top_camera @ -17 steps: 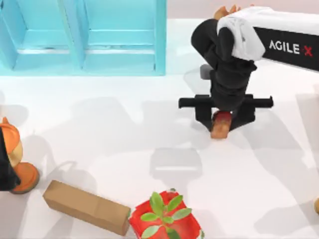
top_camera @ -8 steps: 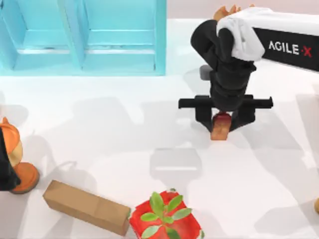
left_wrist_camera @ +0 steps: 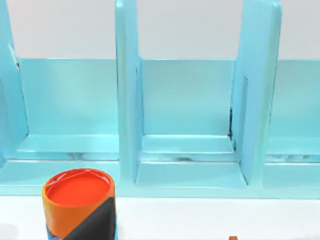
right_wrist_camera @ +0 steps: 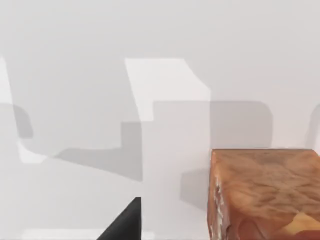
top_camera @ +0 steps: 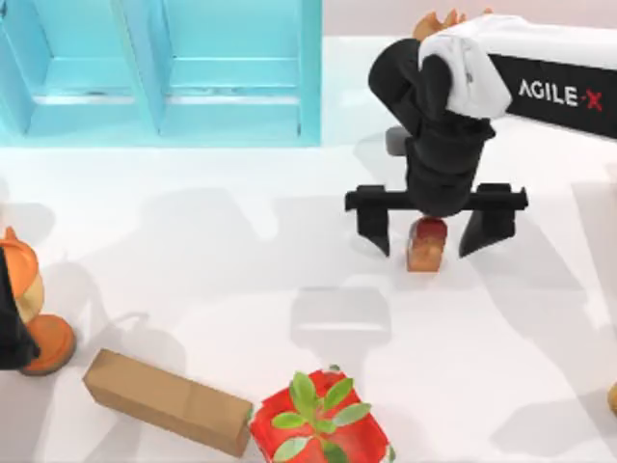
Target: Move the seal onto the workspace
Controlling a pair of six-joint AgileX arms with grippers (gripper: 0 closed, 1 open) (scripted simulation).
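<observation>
**Seal down on the tabletop, grip let go**

From the top: right gripper [top_camera: 428, 224] poised directly over the seal [top_camera: 427, 244], fingers [top_camera: 374, 224] spread wide to either side and clear of the stamp, grasping nothing. Seal upright on the white workspace [top_camera: 241, 251], dark red cap above, tan-orange body below, well apart from the light blue shelf cabinet [top_camera: 159, 72] along the far edge. Toward the near edge, a long cardboard box [top_camera: 166, 401] lying just beside a red planter with a green plant [top_camera: 322, 422]. At the left edge, an orange figure [top_camera: 29, 309] with the left arm's dark bulk beside it, parked; left gripper's state cannot be told.

From the left wrist: open blue compartments of the shelf cabinet [left_wrist_camera: 190, 110], looking empty from here, and in front of them an orange-topped can partly hidden by a dark fingertip [left_wrist_camera: 79, 202], standing on the white surface.

From the right wrist: tan, mottled side of the seal [right_wrist_camera: 265, 195] resting on bare white tabletop [right_wrist_camera: 150, 50], one dark fingertip [right_wrist_camera: 125, 225] off to its side with a clear gap between.

By all appearances, placement done: seal standing free on the workspace and released. Left to do, most likely, only lifting the right arm straight up and away without brushing the stamp over.
</observation>
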